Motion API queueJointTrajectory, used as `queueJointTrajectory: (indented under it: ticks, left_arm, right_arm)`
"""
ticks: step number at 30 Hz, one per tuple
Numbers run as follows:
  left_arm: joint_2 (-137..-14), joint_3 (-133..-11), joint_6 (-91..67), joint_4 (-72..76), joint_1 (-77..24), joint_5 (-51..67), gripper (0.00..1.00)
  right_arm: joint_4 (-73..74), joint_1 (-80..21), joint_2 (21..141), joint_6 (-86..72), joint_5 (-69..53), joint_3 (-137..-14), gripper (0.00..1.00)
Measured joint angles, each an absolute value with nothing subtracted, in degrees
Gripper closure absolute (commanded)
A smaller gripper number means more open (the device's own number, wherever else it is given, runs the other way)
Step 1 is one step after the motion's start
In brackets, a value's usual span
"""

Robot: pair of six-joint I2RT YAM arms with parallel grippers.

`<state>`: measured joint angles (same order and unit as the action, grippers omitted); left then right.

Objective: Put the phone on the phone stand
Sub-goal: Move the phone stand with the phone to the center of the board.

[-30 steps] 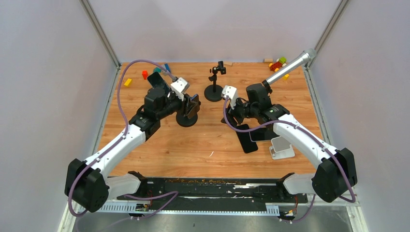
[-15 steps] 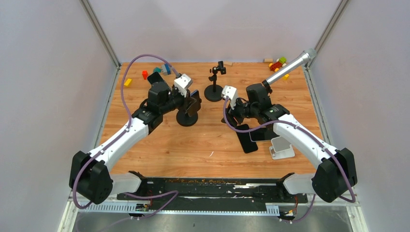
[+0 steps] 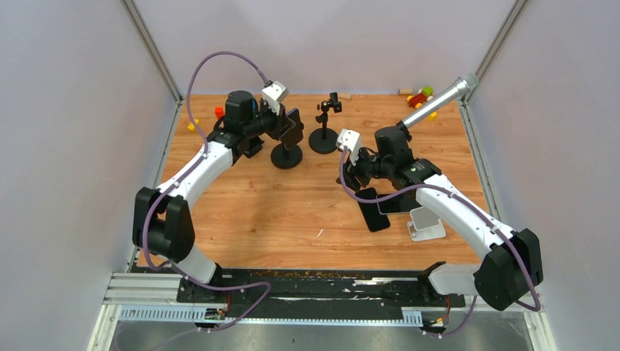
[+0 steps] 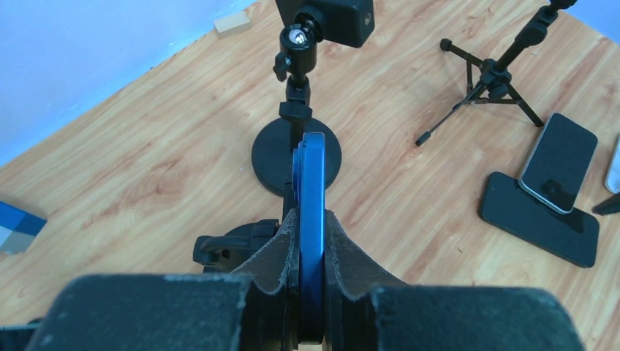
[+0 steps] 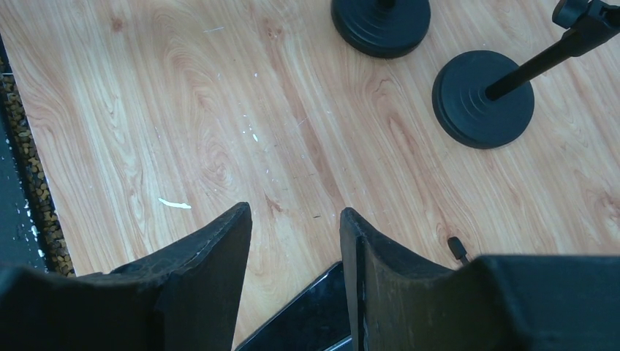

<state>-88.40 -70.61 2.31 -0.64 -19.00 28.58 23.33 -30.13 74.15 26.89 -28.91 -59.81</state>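
Note:
My left gripper [image 3: 291, 130] [image 4: 311, 216] is shut on a blue-edged phone [image 3: 295, 121] [image 4: 311, 172], held upright and edge-on. Right under it is a black phone stand with a round base [image 3: 286, 156]; part of it shows beside my fingers in the left wrist view [image 4: 223, 245]. I cannot tell whether the phone sits in its holder. My right gripper [image 3: 354, 177] [image 5: 296, 213] is open and empty, high over a black phone lying flat on the table [image 3: 374, 210] [image 5: 311, 322].
A second round-base stand [image 3: 322, 140] [image 4: 296, 153] with a clamp on top stands just right of the left gripper. A small tripod [image 4: 497, 77], a phone on a flat black stand [image 4: 559, 162], a white holder [image 3: 426, 224], a silver microphone [image 3: 439, 101] and toy blocks [image 3: 420, 96] lie to the right and at the back.
My left gripper has moved toward the back of the table with the phone, and the round-base stand under it has shifted back with it. The right arm has barely moved.

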Motion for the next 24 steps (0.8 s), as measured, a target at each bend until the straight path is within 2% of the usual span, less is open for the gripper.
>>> queueJointTrajectory:
  ticks: [9,24]
  left_arm:
    - [-96.0,-77.2,5.0,0.2,-18.1,30.6,1.00]
    - [-97.6,-78.6,10.4,-1.5,-15.5,31.4,1.00]
  right_arm:
    - [23.3,-30.1,73.8,27.3,-28.5,-59.7,0.51]
    - [23.3,-30.1,72.9,27.4,-27.7,-59.6,0.50]
